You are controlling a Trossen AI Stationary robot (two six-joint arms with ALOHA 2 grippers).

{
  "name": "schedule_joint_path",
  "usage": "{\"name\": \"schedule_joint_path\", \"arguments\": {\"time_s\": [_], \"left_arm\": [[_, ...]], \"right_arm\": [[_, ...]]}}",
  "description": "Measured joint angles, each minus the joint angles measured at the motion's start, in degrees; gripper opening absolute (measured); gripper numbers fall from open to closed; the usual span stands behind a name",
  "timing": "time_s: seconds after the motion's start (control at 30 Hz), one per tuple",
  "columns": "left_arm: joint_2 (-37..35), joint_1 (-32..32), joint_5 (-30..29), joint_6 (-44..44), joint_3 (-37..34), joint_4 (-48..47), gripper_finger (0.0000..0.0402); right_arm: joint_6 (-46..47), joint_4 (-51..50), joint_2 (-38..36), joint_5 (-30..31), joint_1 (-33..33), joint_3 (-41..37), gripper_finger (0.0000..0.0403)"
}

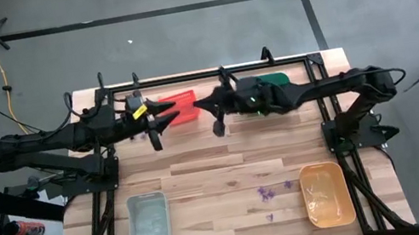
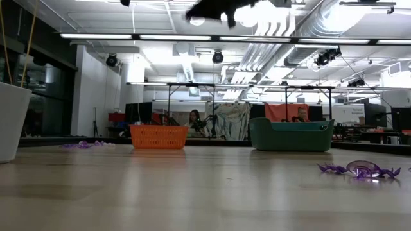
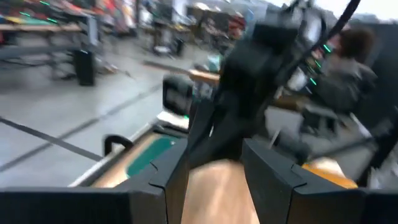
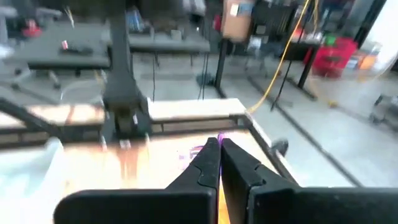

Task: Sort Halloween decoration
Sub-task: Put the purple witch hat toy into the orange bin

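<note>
Several tiny purple trinkets [image 1: 266, 194] lie loose on the wooden table near its front, between the clear bin [image 1: 146, 224] and the orange bin [image 1: 327, 194]. My right gripper [image 4: 219, 142] is shut, high above the table's far part beside the red bin [image 1: 180, 109], with a purple speck at its fingertips. My left gripper [image 3: 214, 180] is open with nothing between its fingers. It faces the right gripper [image 1: 198, 104] from the left, over the red bin. In the low view, several purple trinkets rest flat on the tabletop. My right gripper pinches a tiny purple trinket [image 4: 219, 137] between the very ends of its two fingers. Only a speck of it shows above the tips. The fingers come about level from the table's right. The trinket is lifted well clear of the table.
A green bin [image 1: 274, 80] stands at the far edge, right of the red one. Black frame rails [image 1: 210, 72] run along the table's far edge and down both sides. Bare wood lies in the table's middle [image 1: 218, 163]. People sit in the room beyond.
</note>
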Motion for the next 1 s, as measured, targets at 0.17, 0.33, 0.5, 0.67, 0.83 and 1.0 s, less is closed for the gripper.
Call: {"name": "schedule_joint_path", "arguments": {"time_s": [0.17, 0.33, 0.5, 0.67, 0.83, 1.0], "left_arm": [[1.61, 0.04, -5.97, 0.19, 0.00, 3.48, 0.0136], [2.98, 0.06, -8.06, 3.16, 0.00, 2.53, 0.0136], [3.27, 1.83, -8.13, 7.49, 0.00, 1.98, 0.0136], [2.45, 5.73, -7.58, 9.82, 0.00, 1.24, 0.0136], [1.27, 9.84, -2.77, 9.82, 0.00, -1.39, 0.0136], [1.04, 13.22, 0.28, 9.86, 0.00, -4.63, 0.0136]], "right_arm": [[5.79, 2.68, 6.79, -7.27, -7.51, 0.02, 0.0000], [18.10, 5.59, 16.36, -7.32, -12.61, 1.50, 0.0000], [29.09, 0.52, 26.59, -9.61, -14.57, 10.23, 0.0000], [34.52, -13.31, 34.87, -9.32, -14.66, 21.76, 0.0000], [37.99, -21.45, 39.88, -8.98, -14.32, 30.28, 0.0003], [43.99, -27.46, 42.38, -9.38, -14.64, 35.82, 0.0049]]}}
